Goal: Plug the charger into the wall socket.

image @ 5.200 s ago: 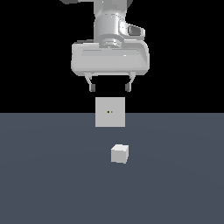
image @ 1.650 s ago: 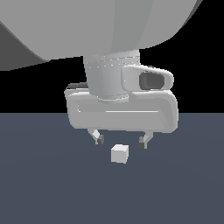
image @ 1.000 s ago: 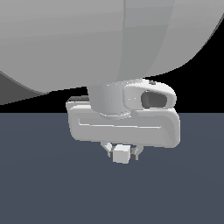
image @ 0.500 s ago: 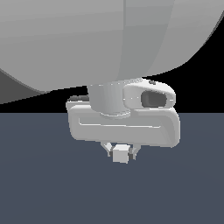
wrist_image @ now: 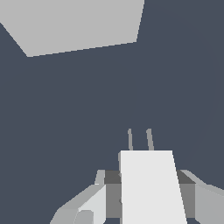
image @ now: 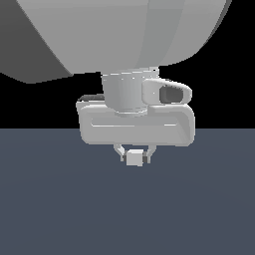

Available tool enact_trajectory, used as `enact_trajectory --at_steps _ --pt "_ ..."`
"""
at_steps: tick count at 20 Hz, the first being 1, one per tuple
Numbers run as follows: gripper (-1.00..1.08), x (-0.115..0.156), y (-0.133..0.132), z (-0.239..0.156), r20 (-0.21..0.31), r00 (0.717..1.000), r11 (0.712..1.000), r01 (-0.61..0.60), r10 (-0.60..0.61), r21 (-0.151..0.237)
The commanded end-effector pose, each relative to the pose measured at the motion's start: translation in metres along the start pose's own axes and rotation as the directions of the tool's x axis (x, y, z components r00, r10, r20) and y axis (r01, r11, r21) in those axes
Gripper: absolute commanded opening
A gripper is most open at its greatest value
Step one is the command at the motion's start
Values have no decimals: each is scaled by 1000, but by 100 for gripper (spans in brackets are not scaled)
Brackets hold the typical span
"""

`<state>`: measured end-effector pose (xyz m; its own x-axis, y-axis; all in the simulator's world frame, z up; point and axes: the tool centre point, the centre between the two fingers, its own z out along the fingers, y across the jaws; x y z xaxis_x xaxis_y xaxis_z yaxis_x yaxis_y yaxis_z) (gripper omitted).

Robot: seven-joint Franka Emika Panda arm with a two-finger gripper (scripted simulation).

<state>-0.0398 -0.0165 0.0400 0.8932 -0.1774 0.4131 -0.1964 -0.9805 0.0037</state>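
The charger (image: pixel 133 158), a small off-white cube, sits between the fingers (image: pixel 121 154) of my gripper (image: pixel 134 156), which is shut on it just above the dark floor. The wrist view shows the same charger (wrist_image: pixel 151 186) as a white block held in my gripper (wrist_image: pixel 148 197), its two thin prongs (wrist_image: pixel 140 140) sticking out ahead. Beyond the prongs lies a pale grey flat panel (wrist_image: pixel 78 24), apparently the wall socket; its holes do not show. In the exterior view the arm hides the socket.
The large grey arm body (image: pixel 124 35) fills the upper part of the exterior view. The dark blue-grey floor (image: pixel 60 209) spreads around the gripper.
The gripper came down over the charger, shut on it, and has since risen a little with the cube between its fingers.
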Motion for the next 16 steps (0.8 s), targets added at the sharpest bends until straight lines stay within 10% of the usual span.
enact_trajectory --at_steps 1,16 --pt "-100 12 -3 -7 -2 999 999 33 -33 13" --pt "-100 60 -28 -36 -8 984 980 180 -180 84"
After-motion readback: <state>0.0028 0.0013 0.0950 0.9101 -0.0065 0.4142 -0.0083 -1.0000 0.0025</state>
